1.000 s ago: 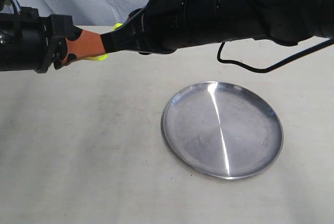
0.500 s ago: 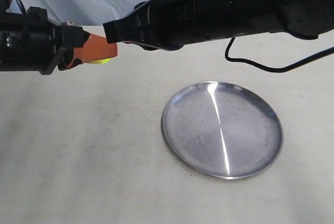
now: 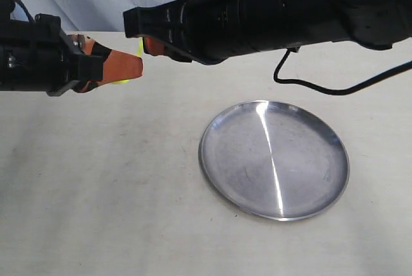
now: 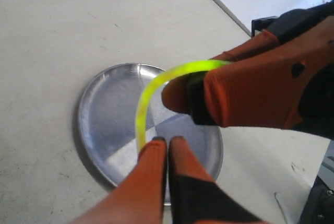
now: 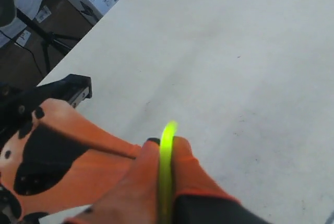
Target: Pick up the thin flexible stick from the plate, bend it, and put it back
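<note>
Stick [image 4: 158, 79] arced btwn L/R jaws, prob. both clamped, off plate [image 3: 290, 166]

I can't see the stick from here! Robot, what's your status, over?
Grippers: left gripper and right gripper both shut on stick. Stick bent into an arc, held off the plate. Plate bare, nothing blocking.

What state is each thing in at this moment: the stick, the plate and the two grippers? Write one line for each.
stick: bent into an arc, held in the air by both ends, off the plate.
plate: lying flat on the table, nothing on it.
left gripper: shut on one end of the stick.
right gripper: shut on the other end of the stick.
</note>
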Controlling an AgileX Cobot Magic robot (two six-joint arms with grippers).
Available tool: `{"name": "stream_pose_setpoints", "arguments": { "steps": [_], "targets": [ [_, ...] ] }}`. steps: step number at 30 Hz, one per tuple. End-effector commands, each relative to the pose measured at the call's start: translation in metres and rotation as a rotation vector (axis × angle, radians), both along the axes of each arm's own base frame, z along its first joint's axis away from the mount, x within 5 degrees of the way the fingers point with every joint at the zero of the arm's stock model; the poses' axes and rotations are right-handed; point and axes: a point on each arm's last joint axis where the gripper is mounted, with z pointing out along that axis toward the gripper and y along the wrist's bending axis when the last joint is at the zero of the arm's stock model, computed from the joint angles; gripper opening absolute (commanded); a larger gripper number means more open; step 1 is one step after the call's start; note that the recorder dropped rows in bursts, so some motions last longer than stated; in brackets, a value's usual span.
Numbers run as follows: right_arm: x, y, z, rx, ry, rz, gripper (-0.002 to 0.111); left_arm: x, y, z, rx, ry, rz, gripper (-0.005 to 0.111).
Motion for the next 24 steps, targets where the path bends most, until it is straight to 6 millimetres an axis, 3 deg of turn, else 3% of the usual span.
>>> {"name": "stream_pose_setpoints", "arguments": {
  "steps": [1, 6, 14, 24],
  "targets": [
    [0.003, -0.005, 0.002, 0.066, 0.003, -0.111, 0.000, -0.004, -0.002, -0.002, 0.054, -0.060, -0.071, 0.000],
    [0.003, -0.012, -0.013, 0.132, 0.075, -0.229, 0.000, -0.004, -0.002, -0.003, 0.099, -0.120, -0.108, 0.000],
    [0.004, -0.013, -0.014, 0.181, 0.106, -0.273, 0.000, -0.006, -0.001, -0.007, 0.189, -0.203, -0.181, 0.000],
    [0.003, -0.014, -0.019, 0.274, 0.206, -0.345, 0.000, -0.011, -0.016, -0.012, 0.316, -0.327, -0.263, 0.000]
  ]
}}
